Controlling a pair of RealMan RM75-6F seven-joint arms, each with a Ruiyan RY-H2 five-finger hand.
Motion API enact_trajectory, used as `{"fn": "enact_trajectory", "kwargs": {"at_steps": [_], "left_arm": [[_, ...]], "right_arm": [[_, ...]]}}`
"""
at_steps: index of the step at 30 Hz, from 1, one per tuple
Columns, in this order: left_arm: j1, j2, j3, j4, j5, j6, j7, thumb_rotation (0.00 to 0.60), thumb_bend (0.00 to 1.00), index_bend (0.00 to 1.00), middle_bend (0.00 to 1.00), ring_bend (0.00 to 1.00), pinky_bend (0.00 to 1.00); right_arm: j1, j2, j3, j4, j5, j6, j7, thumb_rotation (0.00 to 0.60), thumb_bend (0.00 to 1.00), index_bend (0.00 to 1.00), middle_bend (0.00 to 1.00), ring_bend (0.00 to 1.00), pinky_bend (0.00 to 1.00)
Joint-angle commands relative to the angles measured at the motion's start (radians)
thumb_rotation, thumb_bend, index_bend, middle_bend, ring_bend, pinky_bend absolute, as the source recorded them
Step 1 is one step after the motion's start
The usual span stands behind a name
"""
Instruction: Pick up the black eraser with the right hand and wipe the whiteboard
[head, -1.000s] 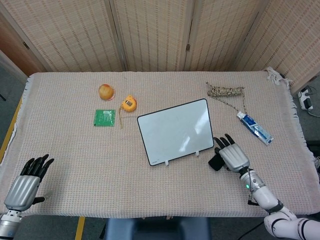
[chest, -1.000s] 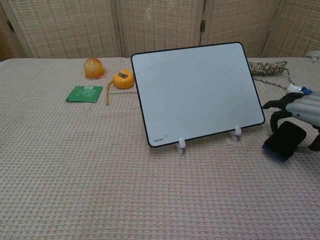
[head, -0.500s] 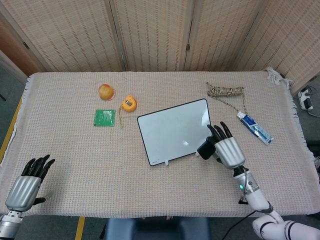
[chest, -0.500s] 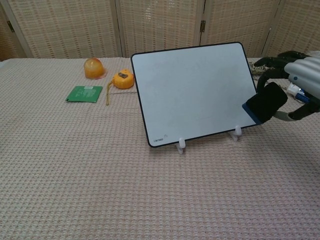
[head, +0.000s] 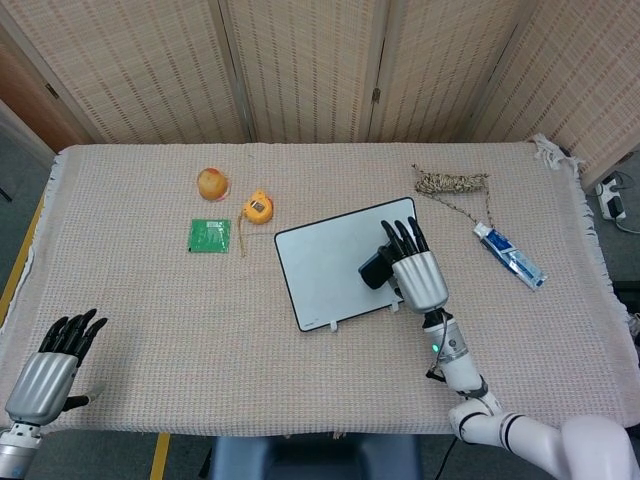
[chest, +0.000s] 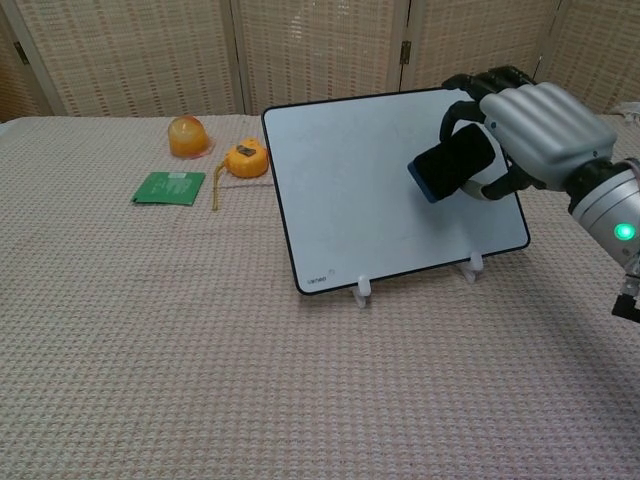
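Black eraser (head: 375, 268) in the right hand (head: 416, 275), head view: sitting over the right half of the whiteboard (head: 325, 270), fingers (head: 403, 237) wrapping it from the right and pointing toward the far edge of the counter (head: 150, 330). Propping the board: small white feet at its near edge. Resting open and idle at the near left corner: the left hand (head: 45, 370), holding nothing, fingers apart. Lying well apart from the action: an orange fruit (head: 211, 182), an orange tape measure (head: 259, 207) and a green card (head: 209, 236) to the left, a coil of rope (head: 452, 183) and a toothpaste tube (head: 510, 257) to the right.

Chest view: gripping the black eraser (chest: 452, 162) between thumb and fingers, right hand (chest: 530, 140) holding it against or just off the upper right area of the tilted whiteboard (chest: 370, 190); actual contact impossible to confirm. No markings visible on the white face except a small printed logo at its lower left corner.

Judging progress: pick-up done, eraser brought to the board, wiping only beginning or about to begin, most of the surface probably remaining to be covered.
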Motion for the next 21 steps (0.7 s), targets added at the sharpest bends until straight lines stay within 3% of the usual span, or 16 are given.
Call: {"fn": "enact_trajectory", "kwargs": {"at_steps": [1, 5, 14, 18, 21], "left_arm": [[0.0, 0.002, 0.0, 0.0, 0.002, 0.002, -0.005, 0.6, 0.24, 0.0, 0.0, 0.0, 0.0], [-0.002, 0.003, -0.001, 0.001, -0.002, -0.003, -0.007, 0.6, 0.24, 0.0, 0.0, 0.0, 0.0], [0.0, 0.003, -0.004, 0.002, -0.005, -0.001, -0.008, 0.6, 0.24, 0.0, 0.0, 0.0, 0.0], [0.001, 0.005, -0.006, 0.004, -0.006, 0.003, -0.014, 0.6, 0.24, 0.0, 0.0, 0.0, 0.0], [-0.001, 0.003, -0.007, 0.005, -0.01, -0.001, -0.009, 0.6, 0.24, 0.0, 0.0, 0.0, 0.0]], "right_arm": [[0.02, -0.026, 0.009, 0.037, 0.013, -0.015, 0.016, 0.6, 0.31, 0.4, 0.04, 0.05, 0.0], [0.029, -0.034, 0.01, 0.051, 0.024, -0.029, 0.025, 0.6, 0.32, 0.19, 0.0, 0.02, 0.0], [0.016, 0.01, -0.011, -0.035, 0.032, -0.034, 0.007, 0.6, 0.31, 0.08, 0.0, 0.0, 0.0], [-0.055, 0.135, -0.067, -0.219, 0.017, -0.003, 0.014, 0.6, 0.31, 0.02, 0.0, 0.0, 0.0], [-0.131, 0.293, -0.125, -0.435, 0.02, 0.013, 0.007, 0.6, 0.31, 0.0, 0.0, 0.0, 0.0]]}}
